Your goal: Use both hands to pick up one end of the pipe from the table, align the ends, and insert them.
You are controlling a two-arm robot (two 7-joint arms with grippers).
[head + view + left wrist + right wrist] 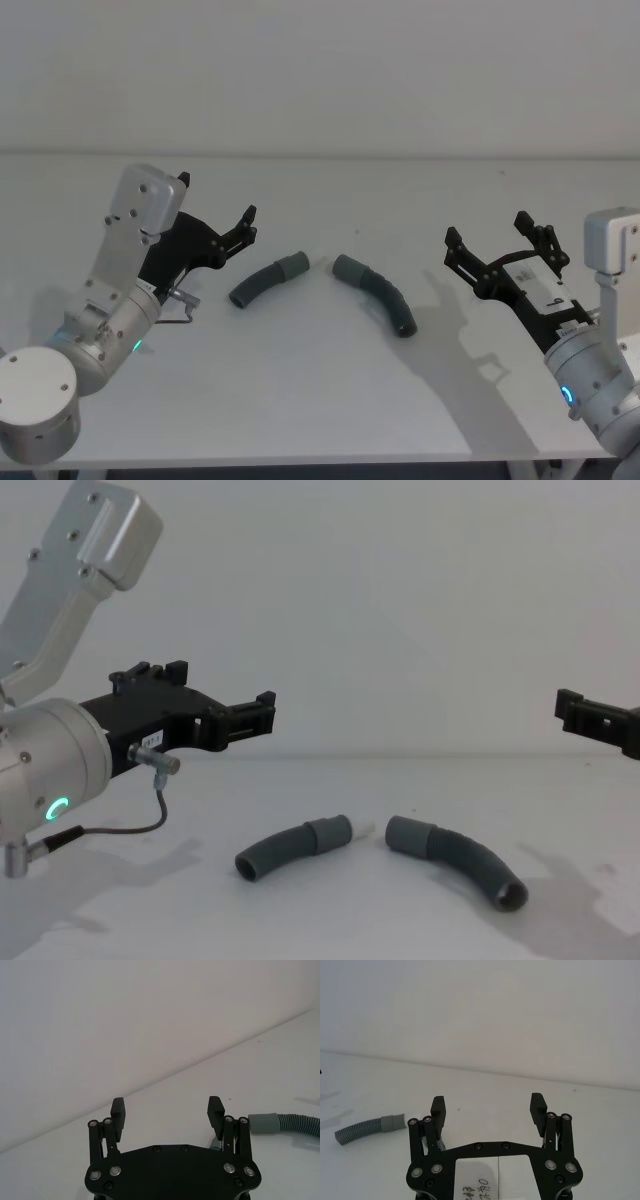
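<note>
centrally, left pipe piece (268,279) and right pipe piece (378,292) lie on the tabletop (320,420), cuffs (295,264) facing, close but apart. left gripper (216,197) and right gripper (487,228) hover at either side, fingers (216,1110) wide open, empty.

Before me on the table (320,410) — spigot piece (266,282) at 9 o'clock of socket piece (380,293), grey cuffs (295,265) facing, not touching.

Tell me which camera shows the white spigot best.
Chest view: side-on, the white spigot sticks out of the left piece's cuff toward the other cuff. In head and wrist views cuffs show, but the spigot is hidden or too small.
</note>
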